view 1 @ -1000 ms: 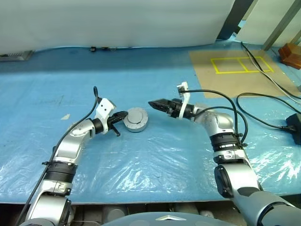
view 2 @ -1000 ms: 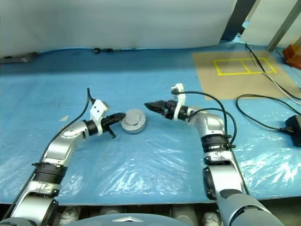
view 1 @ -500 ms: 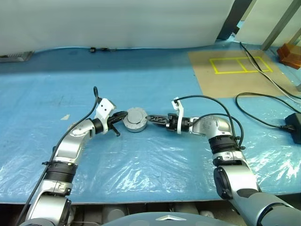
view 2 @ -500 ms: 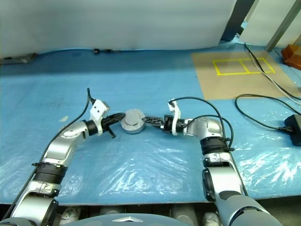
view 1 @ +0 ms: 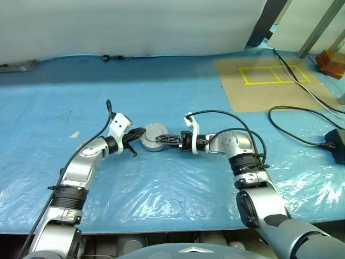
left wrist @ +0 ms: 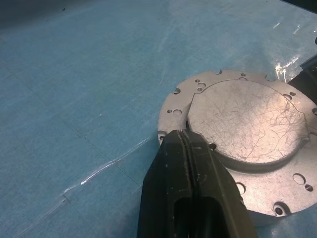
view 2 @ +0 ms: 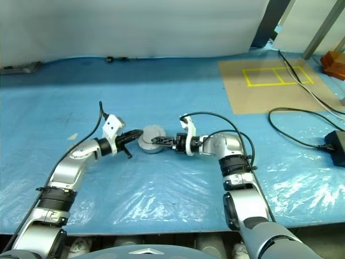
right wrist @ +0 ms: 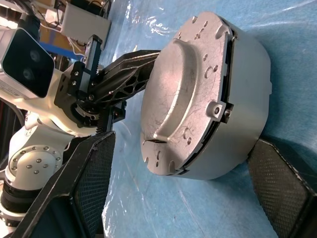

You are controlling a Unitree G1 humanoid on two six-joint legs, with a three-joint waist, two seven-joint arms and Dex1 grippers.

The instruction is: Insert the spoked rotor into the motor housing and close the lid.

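Housing (view 1: 154, 137) of grey metal, lid (right wrist: 185, 94) apparently seated, sits on blue sheeting between pinched-shut left gripper (view 1: 137, 135) and wide-open right gripper (view 1: 162, 138); likely heavy, rigid, slick, best clamped across its round wall.

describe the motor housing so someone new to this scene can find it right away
On the blue plastic-covered table, look between the two grippers, near the middle. The motor housing is the short round grey metal drum there, its flat lid on top, touched by the shut left gripper. Nothing else on the sheet is round metal.
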